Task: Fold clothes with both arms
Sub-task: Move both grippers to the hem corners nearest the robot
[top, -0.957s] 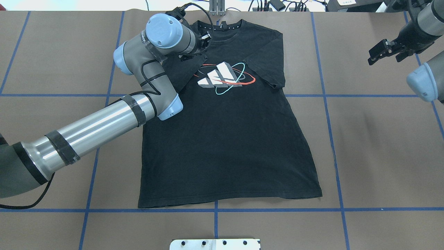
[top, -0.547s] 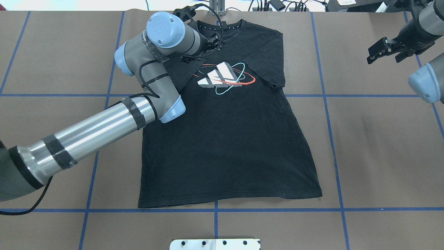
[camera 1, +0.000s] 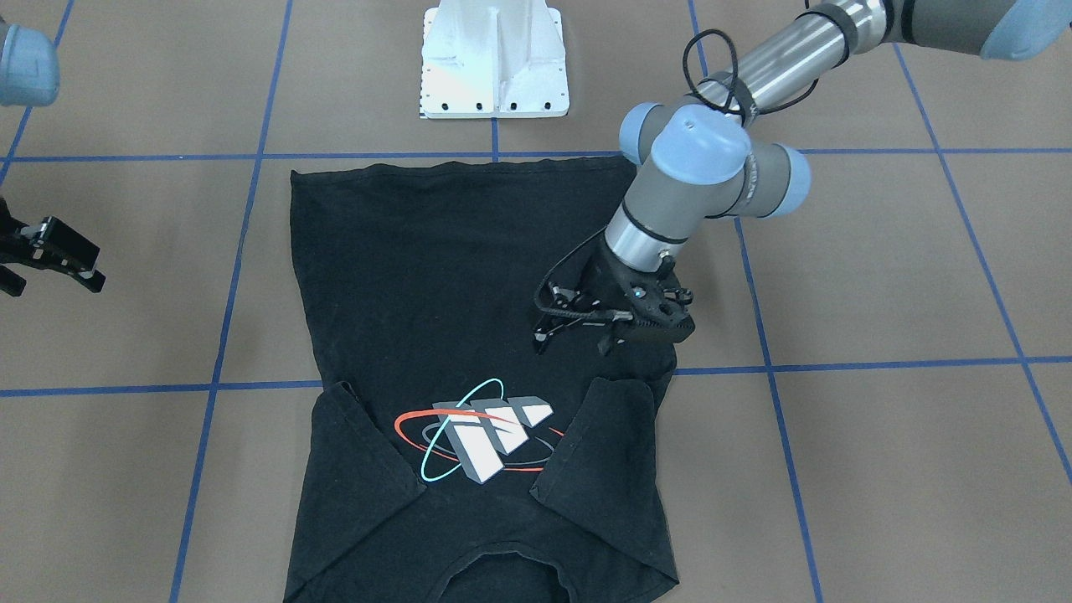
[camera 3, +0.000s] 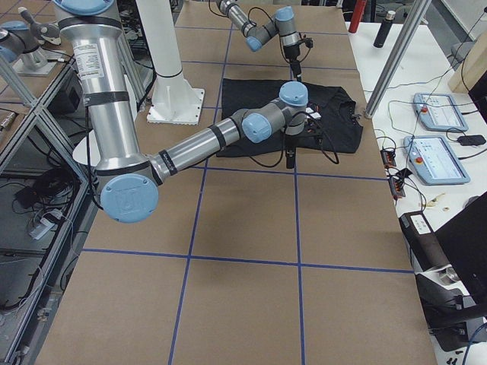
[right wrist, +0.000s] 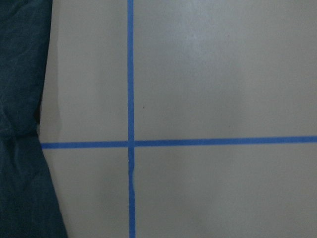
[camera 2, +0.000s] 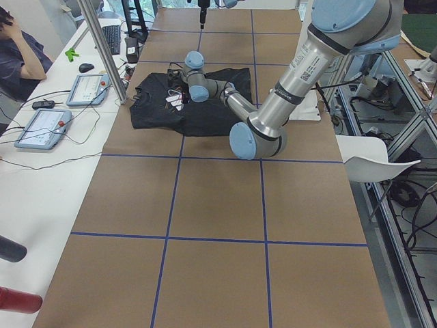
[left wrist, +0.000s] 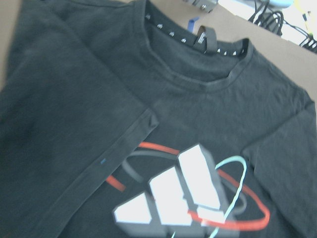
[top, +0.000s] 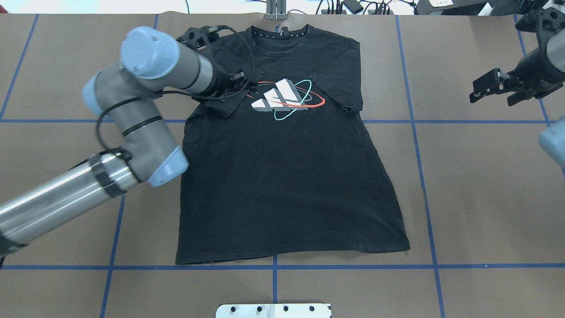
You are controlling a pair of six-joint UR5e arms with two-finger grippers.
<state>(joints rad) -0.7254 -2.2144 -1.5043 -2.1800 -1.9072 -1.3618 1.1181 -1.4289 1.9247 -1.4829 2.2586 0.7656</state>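
Across our brown worktop (top: 463, 176) the black T-shirt (top: 287, 185) lies flat, logo up, with both sleeves folded inward. Our left gripper (camera 1: 574, 339) hovers above it, spread and empty. Our right gripper (top: 492, 95) hangs well aside, also spread.

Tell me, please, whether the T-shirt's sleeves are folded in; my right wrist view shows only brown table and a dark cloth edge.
Observer: Yes, both sleeves of the T-shirt lie folded inward, flanking the logo.
Operator: Thank you. Where is the left gripper?
Observer: The left gripper is over the shirt's edge on the robot's left, between the folded sleeve and the hem.
Operator: And the hem?
Observer: The hem lies flat and unfolded, nearest the white pedestal.
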